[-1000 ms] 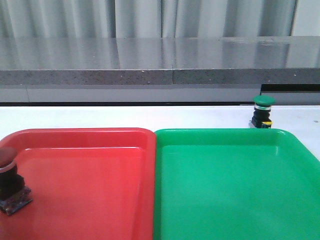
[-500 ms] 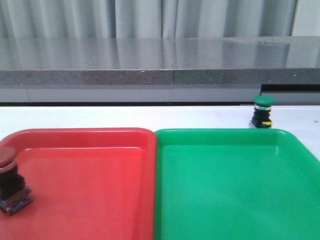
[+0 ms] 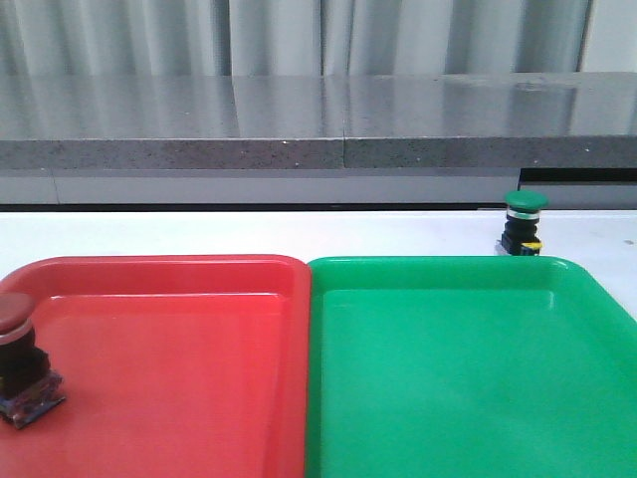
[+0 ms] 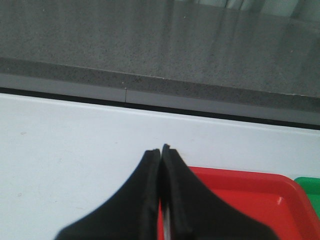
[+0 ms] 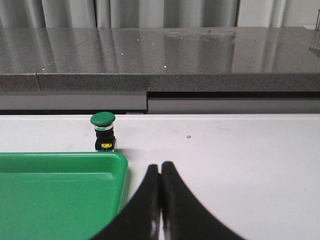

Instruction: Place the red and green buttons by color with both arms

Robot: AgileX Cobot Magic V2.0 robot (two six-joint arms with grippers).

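The red button [image 3: 20, 370] stands inside the red tray [image 3: 189, 378], near its left side. The green button [image 3: 524, 221] stands on the white bench [image 3: 249, 234], just behind the green tray [image 3: 468, 378]. The left gripper [image 4: 161, 150] and the right gripper [image 5: 160, 167] both have their fingers pressed together, holding nothing.

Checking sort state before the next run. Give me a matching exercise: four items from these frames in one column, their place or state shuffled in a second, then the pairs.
Column 1
1. red button
2. green button
3. green tray
4. left gripper

Column 2
A. holds no button
B. standing inside the red tray, at its left side
C. fingers closed together, nothing between them
D. upright on the white table, just beyond the green tray's far edge

Pairs: 1-B, 2-D, 3-A, 4-C
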